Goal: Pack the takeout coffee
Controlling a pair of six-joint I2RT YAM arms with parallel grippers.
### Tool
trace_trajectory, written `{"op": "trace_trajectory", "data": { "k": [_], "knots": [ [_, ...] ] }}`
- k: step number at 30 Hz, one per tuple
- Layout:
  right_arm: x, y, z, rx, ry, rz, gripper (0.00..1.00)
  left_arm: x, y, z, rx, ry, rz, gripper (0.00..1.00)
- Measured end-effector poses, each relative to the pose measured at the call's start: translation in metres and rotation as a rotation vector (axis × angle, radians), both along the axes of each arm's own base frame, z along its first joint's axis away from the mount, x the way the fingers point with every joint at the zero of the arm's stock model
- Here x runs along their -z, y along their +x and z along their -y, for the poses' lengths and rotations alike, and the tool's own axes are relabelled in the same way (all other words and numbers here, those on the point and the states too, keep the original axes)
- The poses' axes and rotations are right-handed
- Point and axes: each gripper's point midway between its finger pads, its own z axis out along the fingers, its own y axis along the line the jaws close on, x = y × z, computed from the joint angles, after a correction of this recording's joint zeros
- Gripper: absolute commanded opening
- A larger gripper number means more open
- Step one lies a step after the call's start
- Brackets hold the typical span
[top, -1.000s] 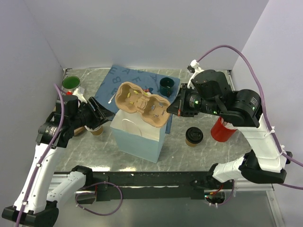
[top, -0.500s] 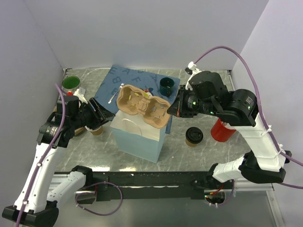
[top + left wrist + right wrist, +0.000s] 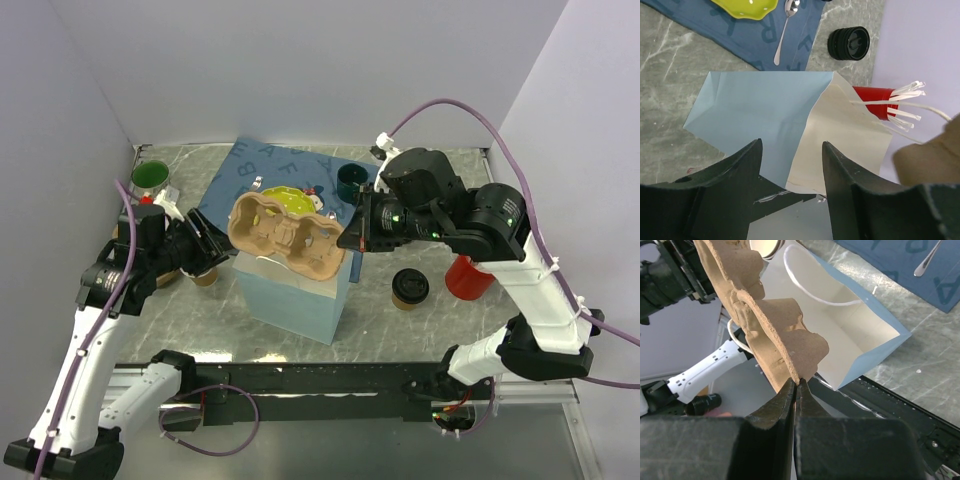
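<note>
carrier: pulp cup carrier [image 3: 285, 235] hung tilted over the open mouth of the blue paper bag [image 3: 295, 295], not yet seated inside; all cup wells empty.
right end effector [image 3: 795, 385]: pinched fully closed on the carrier's thin rim, with the carrier reaching out ahead of the fingertips and the bag opening just below them.
left end effector [image 3: 791, 145]: jaws stood apart at medium width, bag rim just ahead of and between the fingertips; couldn't tell whether either finger touched the paper. Nothing gripped, as far as visible.
takeout coffee [image 3: 410, 286]: lid on, upright on the bench [image 3: 420, 330], below the right end effector and back toward that arm's base, well apart from both end effectors; untouched.
done: bag stood open, carrier lifted to it.
left: seat the carrier in the bag, release it, then pick the coffee and set it in a well. My read: early, coffee itself not started.
</note>
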Motion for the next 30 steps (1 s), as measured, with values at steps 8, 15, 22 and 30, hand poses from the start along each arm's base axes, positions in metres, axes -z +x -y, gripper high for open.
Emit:
{"op": "trace_trajectory", "data": {
  "k": [8,15,22,30],
  "knots": [
    [-0.005,-0.001,-0.003,0.012,0.025,-0.014,0.0,0.004,-0.004,-0.001,0.0,0.003,-0.01,0.57],
    [0.008,-0.004,-0.008,0.014,0.018,-0.075,0.0,0.002,-0.006,-0.001,0.0,0.001,-0.004,0.57],
    [0.024,-0.007,-0.009,0.016,-0.013,-0.123,0.0,0.001,-0.009,-0.002,0.0,-0.001,0.007,0.57],
    [0.031,-0.004,-0.008,0.029,-0.029,-0.14,0.0,0.01,-0.014,-0.004,0.001,0.009,-0.023,0.55]
  ]
}}
